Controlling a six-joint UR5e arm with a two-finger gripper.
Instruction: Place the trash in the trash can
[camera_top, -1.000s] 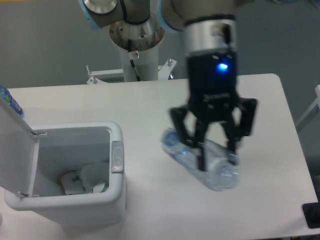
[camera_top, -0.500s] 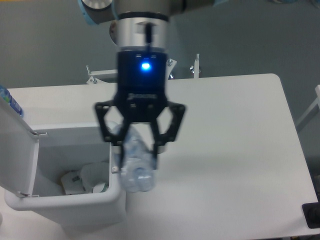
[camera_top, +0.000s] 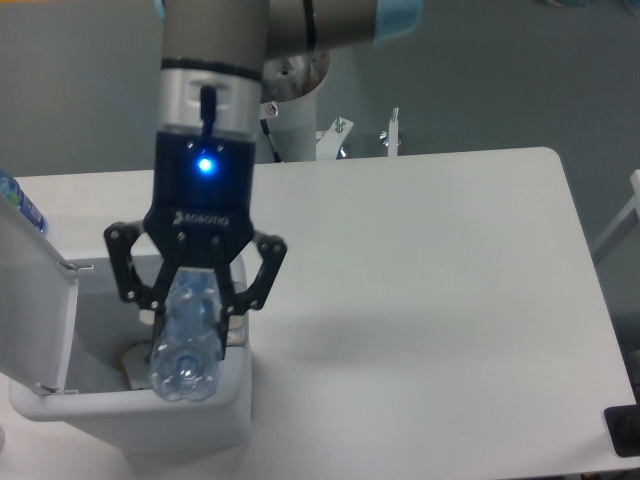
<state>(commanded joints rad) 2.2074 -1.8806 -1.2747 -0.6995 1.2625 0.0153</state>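
Observation:
My gripper (camera_top: 190, 318) is shut on the crushed clear plastic bottle (camera_top: 188, 340) and holds it above the open white trash can (camera_top: 130, 425) at the table's front left. The bottle hangs with one end toward the camera, over the bin's opening near its right rim. The bin's flip lid (camera_top: 35, 300) stands open on the left. Something white lies inside the bin (camera_top: 130, 362), mostly hidden behind the gripper; I cannot tell whether it is the wrapper.
The white table (camera_top: 430, 300) stretches to the right of the bin. The arm's base column (camera_top: 290, 110) stands at the back edge. A blue-labelled object (camera_top: 20, 205) peeks in at the left edge behind the lid.
My gripper has carried the bottle from the middle right of the table leftward, and it now hangs over the bin's opening.

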